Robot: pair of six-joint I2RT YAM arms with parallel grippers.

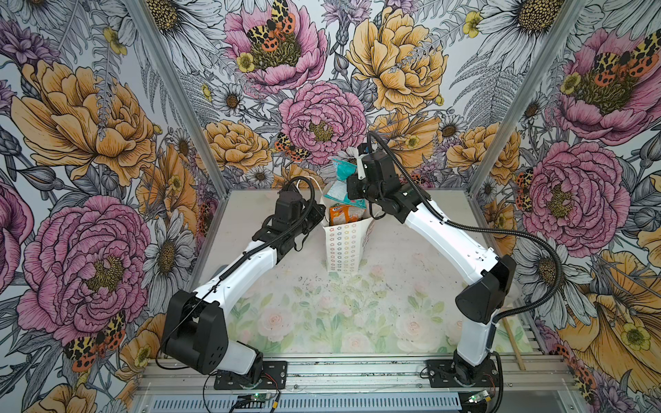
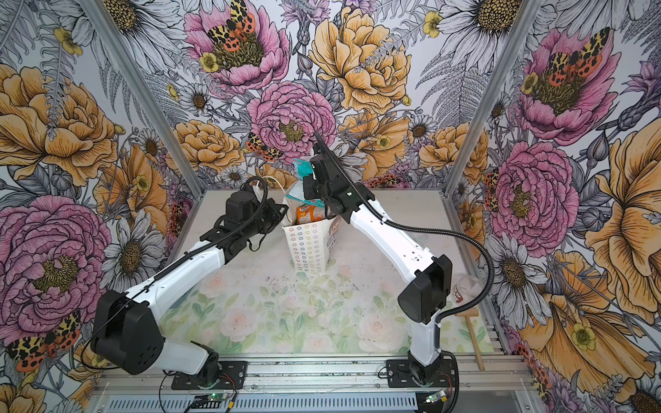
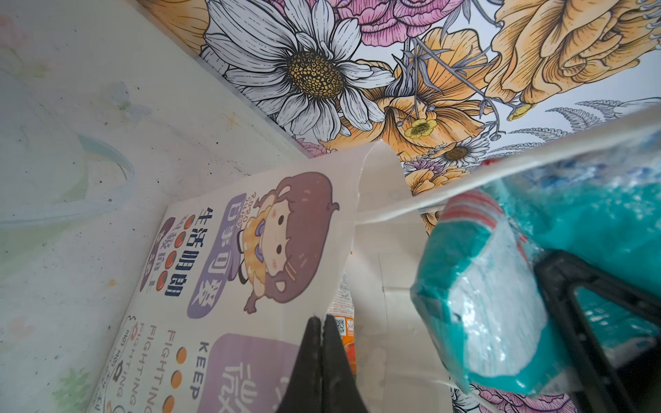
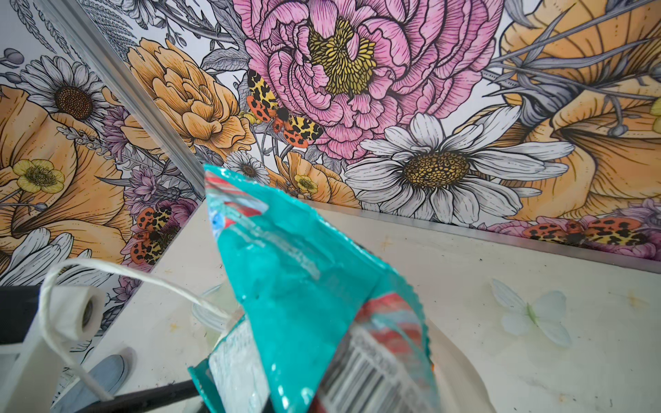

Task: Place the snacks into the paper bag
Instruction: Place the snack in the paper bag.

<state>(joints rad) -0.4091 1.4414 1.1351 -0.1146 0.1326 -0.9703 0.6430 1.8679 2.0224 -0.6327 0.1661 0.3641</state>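
Note:
The white paper bag stands upright at the back middle of the table, its cartoon-face side showing in the left wrist view. My left gripper is shut on the bag's left rim. An orange snack packet sits inside the mouth. My right gripper is shut on a teal snack packet held just above the opening. The packet hides the right jaws.
A wooden mallet lies at the table's right edge beside a clear plastic cup. Floral walls close in the back and sides. The bag's cord handle loops near the left wrist. An aluminium rail runs along the front.

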